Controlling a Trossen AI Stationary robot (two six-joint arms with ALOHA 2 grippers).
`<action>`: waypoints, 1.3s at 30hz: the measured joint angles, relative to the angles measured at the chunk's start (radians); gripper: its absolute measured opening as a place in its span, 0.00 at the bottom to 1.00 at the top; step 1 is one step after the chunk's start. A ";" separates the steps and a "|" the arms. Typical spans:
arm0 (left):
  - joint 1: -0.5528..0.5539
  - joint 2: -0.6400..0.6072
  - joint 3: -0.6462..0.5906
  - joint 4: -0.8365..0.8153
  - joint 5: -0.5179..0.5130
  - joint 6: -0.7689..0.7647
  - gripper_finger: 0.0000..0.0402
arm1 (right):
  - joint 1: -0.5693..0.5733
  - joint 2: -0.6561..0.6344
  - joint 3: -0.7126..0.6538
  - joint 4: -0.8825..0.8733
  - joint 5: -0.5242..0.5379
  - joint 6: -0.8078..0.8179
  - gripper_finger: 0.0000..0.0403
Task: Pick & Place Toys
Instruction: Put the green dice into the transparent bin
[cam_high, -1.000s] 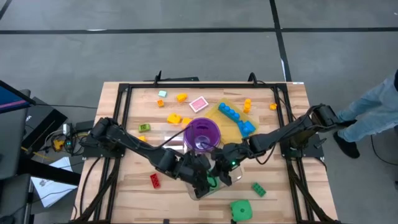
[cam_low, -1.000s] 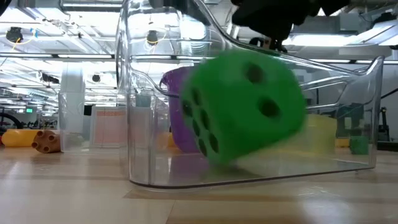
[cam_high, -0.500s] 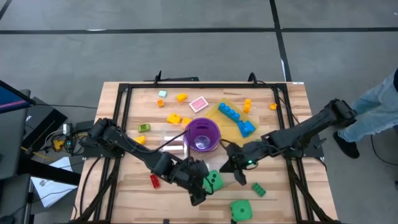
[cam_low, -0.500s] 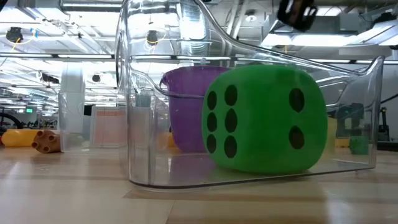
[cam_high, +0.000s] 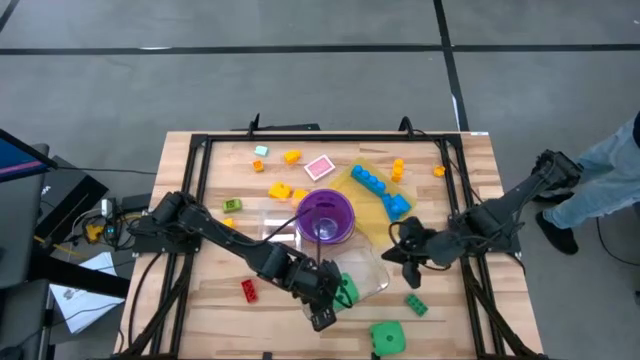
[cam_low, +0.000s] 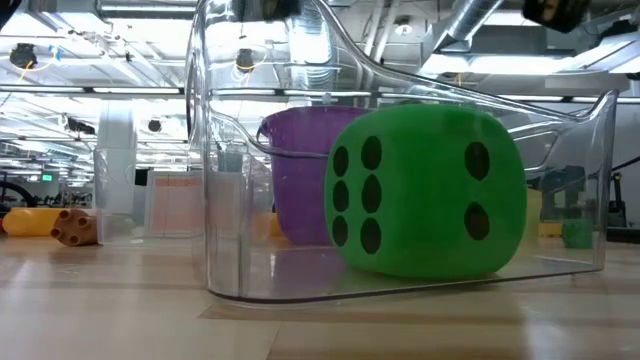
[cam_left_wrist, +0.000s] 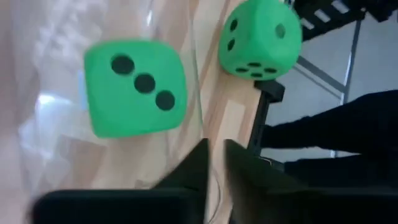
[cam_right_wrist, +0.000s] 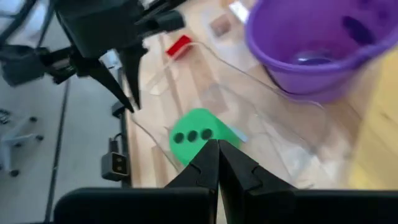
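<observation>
The toys lie scattered over the wooden table (cam_high: 470, 200); one green die (cam_low: 425, 190) already rests flat inside the clear tub (cam_low: 220, 180), just beside the purple cup (cam_low: 295, 170), and shows six pips toward the low camera; the second green die (cam_high: 387, 337) sits outside the tub near the table's front edge, and in the left wrist view it lies just past the tub wall from the first. The left gripper (cam_high: 322, 308) hovers at the tub's front corner, next to the die inside, with its fingers drawn together and nothing between them; the right gripper (cam_high: 404, 252) hangs on the tub's other side, jaws likewise together and empty. Smaller pieces are still out: a blue brick (cam_high: 368, 179) on the yellow tray (cam_high: 380, 205); a green brick (cam_high: 416, 304) near the right gripper; a red brick (cam_high: 248, 290) near the left arm; a pink tile (cam_high: 319, 167); yellow bricks (cam_high: 280, 190) and orange bits (cam_high: 397, 168) toward the far side.

The step in hand appears to be clearing the tub and selecting the next toy; the second die is the nearest large candidate for the left arm. Recommended practice: lift clear of the tub rim before any sideways travel, since the thin wall would likely shift if bumped; spread the jaws fully before descent; centre over two opposite flat faces of the die, not its rounded corners; close only once the fingertips sit below mid-height.
</observation>
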 joint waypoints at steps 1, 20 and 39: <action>0.002 0.012 0.000 -0.001 0.006 -0.007 0.04 | 0.013 -0.007 0.000 -0.026 0.022 0.021 0.00; 0.041 0.147 0.000 -0.035 0.086 -0.001 0.00 | 0.166 -0.071 0.000 -0.180 0.165 0.198 0.00; 0.098 0.147 0.000 0.120 -0.081 0.036 0.00 | 0.179 -0.074 0.000 -0.175 0.180 0.220 0.00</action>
